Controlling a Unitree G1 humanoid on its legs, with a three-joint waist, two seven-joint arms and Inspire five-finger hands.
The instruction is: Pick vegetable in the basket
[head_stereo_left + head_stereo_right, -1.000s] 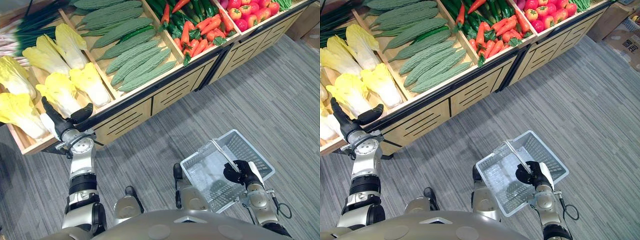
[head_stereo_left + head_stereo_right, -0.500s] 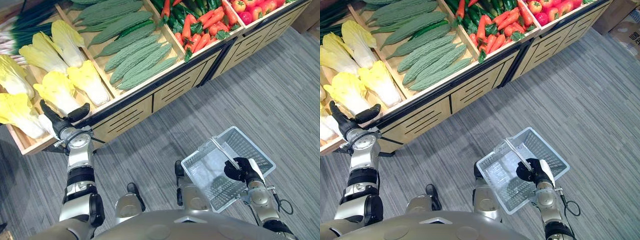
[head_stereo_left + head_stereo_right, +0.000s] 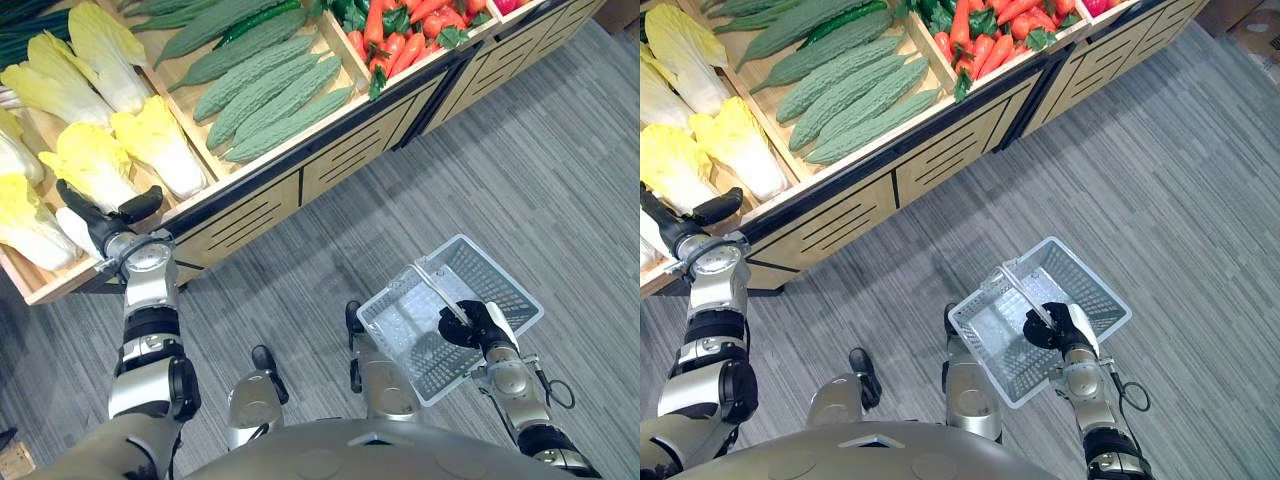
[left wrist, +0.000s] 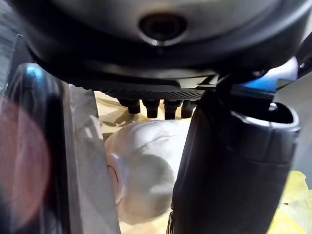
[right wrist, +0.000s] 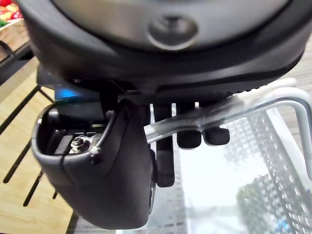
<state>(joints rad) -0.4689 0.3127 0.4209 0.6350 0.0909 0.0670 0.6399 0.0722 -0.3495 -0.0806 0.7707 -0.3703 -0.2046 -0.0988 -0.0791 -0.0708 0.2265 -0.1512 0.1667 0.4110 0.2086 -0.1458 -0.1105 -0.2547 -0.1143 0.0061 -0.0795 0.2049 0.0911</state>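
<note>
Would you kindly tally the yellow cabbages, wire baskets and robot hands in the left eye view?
yellow cabbages: 6
wire basket: 1
robot hands: 2, the left hand and the right hand
Total: 9

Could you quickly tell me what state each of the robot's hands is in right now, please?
Left hand: open, fingers straight above a pale cabbage, holding nothing.
Right hand: closed around the handle of the basket.

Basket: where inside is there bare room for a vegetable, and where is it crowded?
The basket floor is bare on both sides of its handle, which the right robot hand grips. Crowded: the cabbages by the open left robot hand, and the bitter gourds.
</note>
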